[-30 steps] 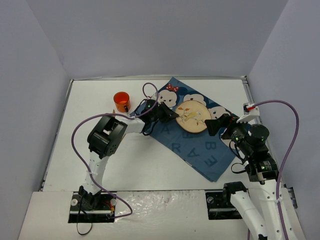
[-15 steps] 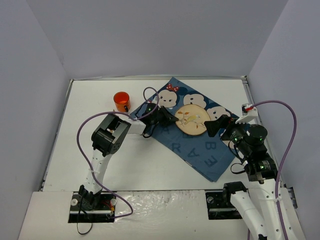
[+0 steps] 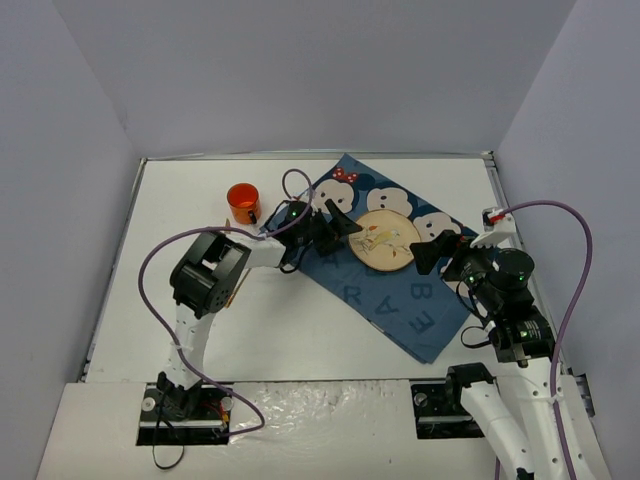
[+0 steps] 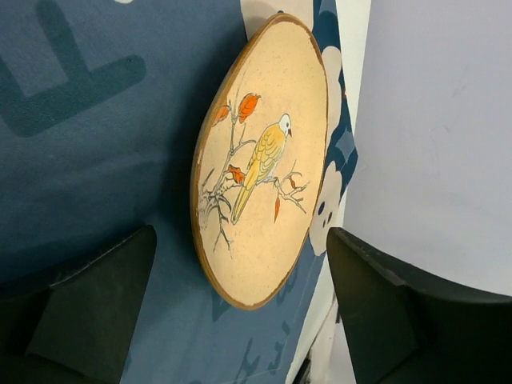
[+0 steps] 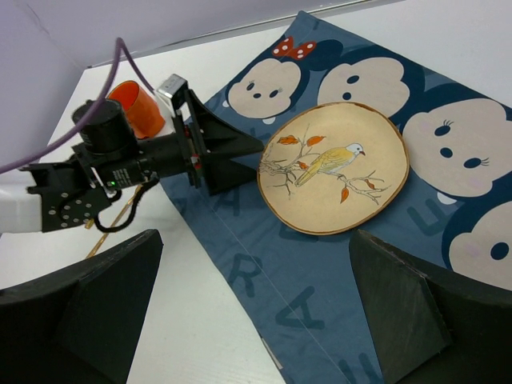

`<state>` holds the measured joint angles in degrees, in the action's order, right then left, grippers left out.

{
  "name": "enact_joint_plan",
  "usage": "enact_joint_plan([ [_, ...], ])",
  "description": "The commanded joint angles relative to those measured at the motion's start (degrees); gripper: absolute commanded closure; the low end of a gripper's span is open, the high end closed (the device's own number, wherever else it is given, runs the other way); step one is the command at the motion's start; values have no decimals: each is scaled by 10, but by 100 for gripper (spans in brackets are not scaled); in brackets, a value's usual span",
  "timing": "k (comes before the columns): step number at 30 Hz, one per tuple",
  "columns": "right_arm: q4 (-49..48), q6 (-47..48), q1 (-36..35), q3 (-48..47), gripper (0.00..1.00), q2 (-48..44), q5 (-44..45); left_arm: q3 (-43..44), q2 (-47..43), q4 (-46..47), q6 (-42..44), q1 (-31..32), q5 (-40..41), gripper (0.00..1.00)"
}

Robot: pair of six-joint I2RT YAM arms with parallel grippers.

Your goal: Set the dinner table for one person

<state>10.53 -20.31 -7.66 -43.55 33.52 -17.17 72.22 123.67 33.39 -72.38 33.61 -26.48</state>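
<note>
Left wrist view first: the left pincer (image 4: 242,234) has its two dark fingers spread wide, with nothing clamped between them. Right ahead of the tips sits a round tan plate (image 4: 264,160) painted with a yellow bird on a branch. Whether the tips touch its rim, I can't tell. Under plate and pincer lies a dark blue cloth (image 4: 96,144) printed with letters and cartoon mouse faces.

Over to the right pincer (image 5: 256,240): its fingers also stand well apart and hold nothing. It hovers over the cloth near the plate's other side, so the plate lies between the two pincers.

Out behind the left pincer and off the cloth, an orange cup (image 3: 242,200) stands upright on the desk (image 3: 250,340). That desk, white and matte, spreads beneath both pincers and everything else, out to the pale lavender-grey walls (image 3: 300,70).
</note>
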Motion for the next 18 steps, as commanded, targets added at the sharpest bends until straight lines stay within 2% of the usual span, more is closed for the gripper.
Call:
enact_joint_plan([
  [1,-20,25,-4,-18,0,7,17,9,-108,-109,96,-12,30,9],
  [4,-6,35,-4,-28,0,13,34,26,-155,-204,154,-14,66,3],
  [11,4,26,-4,-42,0,37,52,113,-264,-495,347,-39,177,3],
  [15,3,8,-4,-41,0,50,71,145,-321,-572,420,-109,200,3],
  [18,-2,4,-4,-36,0,52,76,166,-327,-601,458,-163,187,3],
])
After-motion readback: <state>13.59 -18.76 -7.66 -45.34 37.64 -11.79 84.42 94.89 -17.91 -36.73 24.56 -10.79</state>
